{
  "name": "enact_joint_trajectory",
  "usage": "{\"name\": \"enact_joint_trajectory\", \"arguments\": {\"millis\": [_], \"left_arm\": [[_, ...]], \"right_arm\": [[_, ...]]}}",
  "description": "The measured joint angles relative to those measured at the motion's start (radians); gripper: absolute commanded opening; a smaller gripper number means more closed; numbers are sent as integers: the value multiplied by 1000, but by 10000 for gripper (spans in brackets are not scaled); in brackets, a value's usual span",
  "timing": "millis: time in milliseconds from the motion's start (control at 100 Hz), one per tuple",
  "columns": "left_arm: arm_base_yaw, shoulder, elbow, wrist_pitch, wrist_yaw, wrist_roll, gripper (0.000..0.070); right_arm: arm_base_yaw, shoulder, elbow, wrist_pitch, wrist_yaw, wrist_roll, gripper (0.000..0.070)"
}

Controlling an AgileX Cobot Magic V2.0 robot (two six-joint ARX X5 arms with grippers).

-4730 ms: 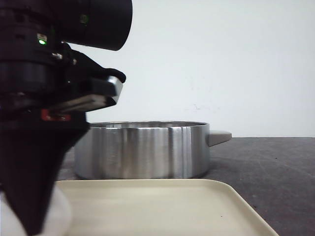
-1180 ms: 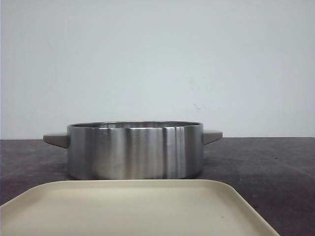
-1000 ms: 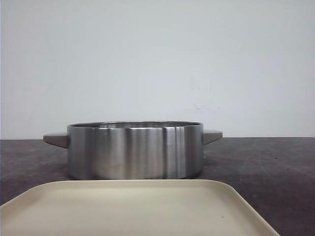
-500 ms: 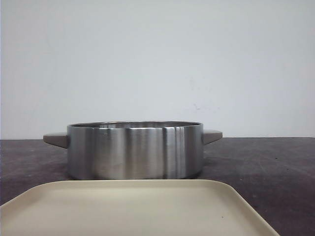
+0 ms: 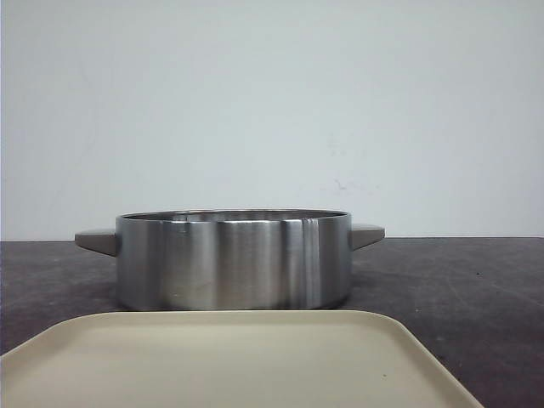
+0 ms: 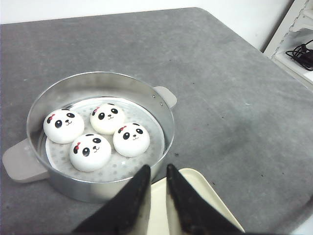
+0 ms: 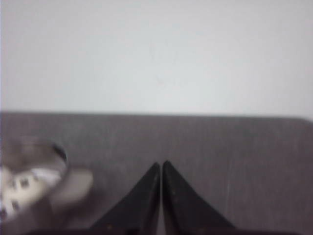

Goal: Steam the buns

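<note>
The grey table (image 6: pixel 234 98) carries everything, its dark top running back to a white wall in the front view. On it stands a round steel pot (image 5: pixel 234 259) with a flat grey handle on each side, and just before the pot lies a cream tray (image 5: pixel 238 357), bare on top. In the left wrist view the tray's corner sits close against the pot's wall.

Inside the pot, on a white perforated liner (image 6: pixel 117 169), sit the four buns (image 6: pixel 96 133). They are white, glossy and dome-shaped, each with black oval eyes, a small nose, a thin smile and a little red mark by one ear. They are packed in a tight cluster, neighbours touching or nearly so, all faces turned upward.

The left gripper (image 6: pixel 156 171) hangs above the tray's corner just beside the pot, its black fingers a narrow gap apart and holding nothing. The right gripper (image 7: pixel 161 166) is over bare table, well apart from the pot, its tips pressed together and empty; that view is blurred.
</note>
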Motion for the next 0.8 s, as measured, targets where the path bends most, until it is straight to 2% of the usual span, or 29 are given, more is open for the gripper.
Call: {"name": "enact_joint_trajectory", "arguments": {"millis": [120, 300, 800], "left_arm": [[0, 0, 0, 0, 0, 0, 16], [0, 0, 0, 1, 0, 0, 16], [0, 0, 0, 2, 0, 0, 16]], "right_arm": [[-64, -74, -97, 12, -5, 4, 7], [-106, -111, -106, -187, -6, 37, 7], [-112, -109, -104, -188, -7, 41, 7]]}}
